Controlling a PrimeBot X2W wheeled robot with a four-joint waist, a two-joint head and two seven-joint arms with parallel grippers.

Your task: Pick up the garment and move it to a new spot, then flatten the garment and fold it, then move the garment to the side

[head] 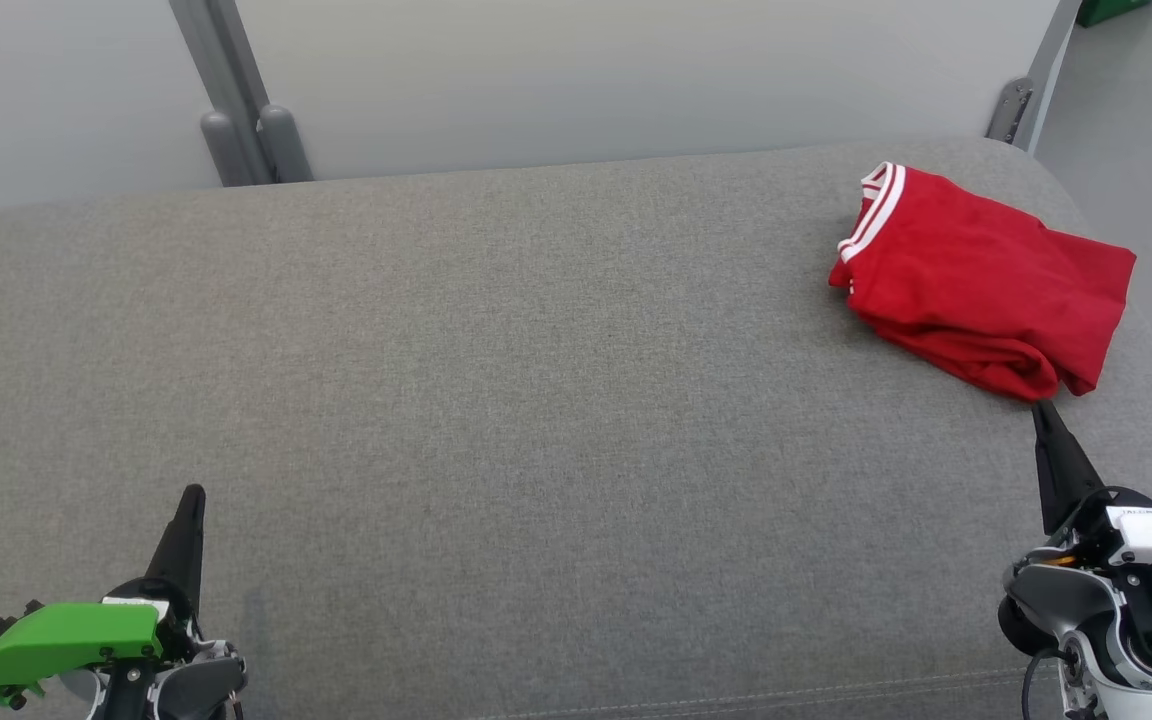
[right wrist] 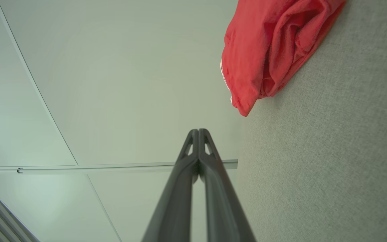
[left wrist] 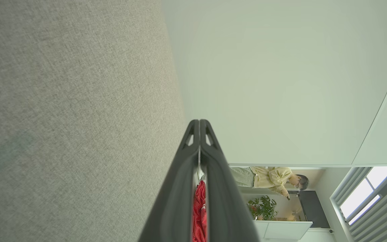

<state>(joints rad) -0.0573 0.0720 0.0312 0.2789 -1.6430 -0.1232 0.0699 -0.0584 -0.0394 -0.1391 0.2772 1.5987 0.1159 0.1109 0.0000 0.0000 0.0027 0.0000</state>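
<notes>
The garment point(head: 981, 280) is red with a white-striped collar and lies folded in a compact bundle at the far right of the grey cushion point(head: 496, 400). In the right wrist view the garment point(right wrist: 274, 50) fills the upper right, apart from the fingers. My right gripper point(head: 1039, 408) is shut and empty, its tip just short of the bundle's near edge. Far off at the lower left, my left gripper point(head: 195, 492) is shut and empty too. Between the left fingers point(left wrist: 180, 188) a red strip of the garment point(left wrist: 199, 215) shows in the distance.
A pale partition wall point(head: 586, 80) with grey posts point(head: 246, 130) stands behind the cushion. The cushion's right edge drops off beside the garment. A person point(left wrist: 270, 178) stands far off in the left wrist view, near a potted plant point(left wrist: 264, 208).
</notes>
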